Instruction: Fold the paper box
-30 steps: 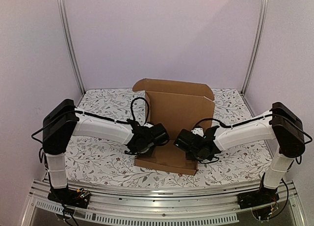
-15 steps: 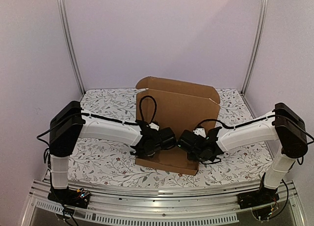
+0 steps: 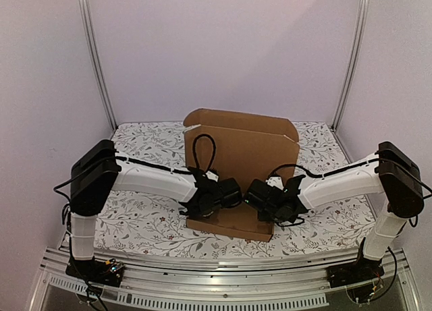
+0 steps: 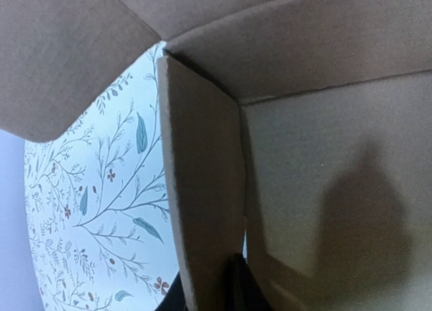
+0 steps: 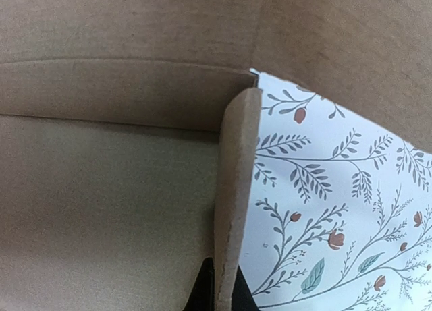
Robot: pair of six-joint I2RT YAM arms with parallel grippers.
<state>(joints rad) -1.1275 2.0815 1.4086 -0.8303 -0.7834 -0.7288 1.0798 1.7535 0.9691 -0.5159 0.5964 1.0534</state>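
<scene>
The brown cardboard paper box (image 3: 239, 149) lies in the middle of the table with its big back panel raised upright and its base flat. My left gripper (image 3: 226, 193) is opening around the box's left side wall (image 4: 202, 210), which stands on edge between the fingertips (image 4: 239, 287). My right gripper (image 3: 255, 195) is shut on the right side wall (image 5: 233, 203), its dark fingertips (image 5: 202, 291) pinching the flap's lower end. Both grippers sit close together over the box base. The inside floor and back panel (image 5: 108, 189) fill most of both wrist views.
The table has a white cloth with a floral print (image 3: 142, 216), also visible in the wrist views (image 4: 101, 210) (image 5: 324, 210). Metal frame posts (image 3: 94, 54) (image 3: 351, 54) stand at the back corners, with pale walls around.
Both grippers have barely moved. The raised back panel has shifted and stands slightly straighter and wider than a second ago.
</scene>
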